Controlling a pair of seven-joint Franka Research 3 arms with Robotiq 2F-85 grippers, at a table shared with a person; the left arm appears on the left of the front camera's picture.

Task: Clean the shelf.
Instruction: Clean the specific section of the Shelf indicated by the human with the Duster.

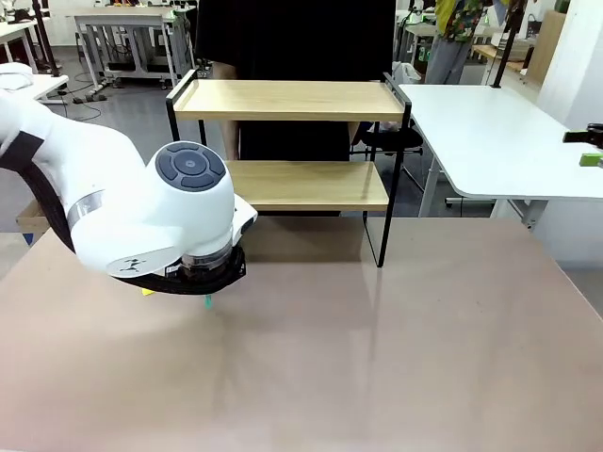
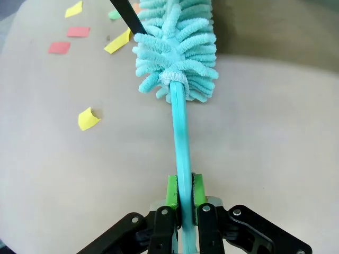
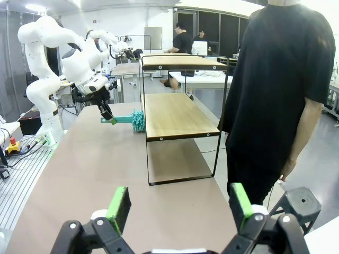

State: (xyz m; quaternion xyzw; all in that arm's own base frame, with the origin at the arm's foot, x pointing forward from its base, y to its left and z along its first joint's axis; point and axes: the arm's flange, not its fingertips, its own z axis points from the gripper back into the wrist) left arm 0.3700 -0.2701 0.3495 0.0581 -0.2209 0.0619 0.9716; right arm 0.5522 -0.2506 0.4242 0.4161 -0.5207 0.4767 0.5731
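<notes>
Brown tabletop (image 1: 396, 358), wooden shelf (image 1: 292, 99), white table (image 1: 490, 132) beyond.

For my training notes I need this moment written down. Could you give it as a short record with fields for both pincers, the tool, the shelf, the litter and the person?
left pincer: shut on the handle of the teal duster
right pincer: open, holds nothing
duster head: beside the lower board of the shelf; contact cannot be told
paper scraps: yellow, red and green, on the table near the duster head
person: stands at the shelf's far side, in a black top
</notes>
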